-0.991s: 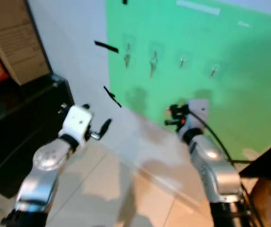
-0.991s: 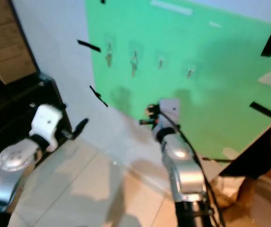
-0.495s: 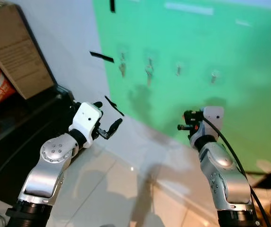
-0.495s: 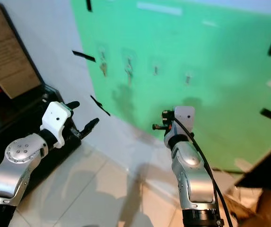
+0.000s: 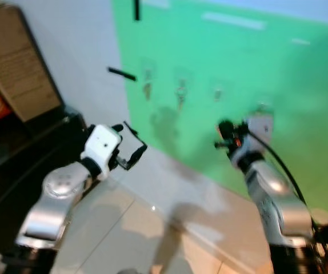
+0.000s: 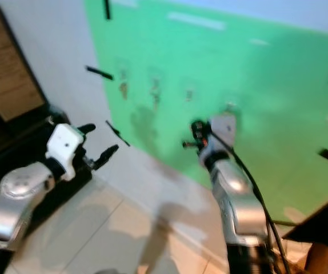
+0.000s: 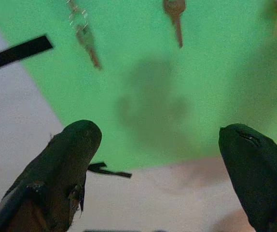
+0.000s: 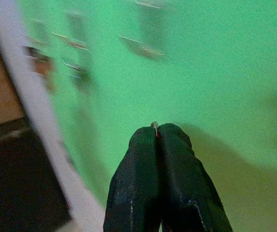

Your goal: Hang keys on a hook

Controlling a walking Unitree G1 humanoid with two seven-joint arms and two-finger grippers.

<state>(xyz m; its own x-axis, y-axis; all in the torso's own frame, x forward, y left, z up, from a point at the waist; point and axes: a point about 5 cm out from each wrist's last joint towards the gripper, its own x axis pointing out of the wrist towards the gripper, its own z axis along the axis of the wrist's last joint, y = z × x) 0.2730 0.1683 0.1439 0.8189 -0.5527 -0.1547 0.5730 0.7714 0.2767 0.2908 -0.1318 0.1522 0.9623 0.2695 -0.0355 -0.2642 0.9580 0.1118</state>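
Observation:
A green board [image 5: 278, 74] on the wall carries a row of small hooks. A key [image 5: 147, 87] hangs on the leftmost hook and another key [image 5: 181, 92] on the one beside it; both keys [image 7: 87, 40] also appear in the left wrist view. The two right hooks [image 5: 218, 93] look bare. My right gripper [image 5: 223, 135] is raised close to the board below the rightmost hook [image 5: 262, 106]. It is shut, with a sliver of metal from the keys [image 8: 154, 125] showing at its fingertips. My left gripper [image 5: 131, 142] hangs open and empty, lower left of the board.
A cardboard box [image 5: 15, 63] sits on a black cabinet [image 5: 10, 171] at the left. Black tape strips [image 5: 122, 73] mark the white wall and the board's edge. Below lies a tiled floor [image 5: 130, 234].
My right gripper has risen closer to the board, toward the rightmost hook. The left arm has also moved a little. The view has shifted and blurred slightly.

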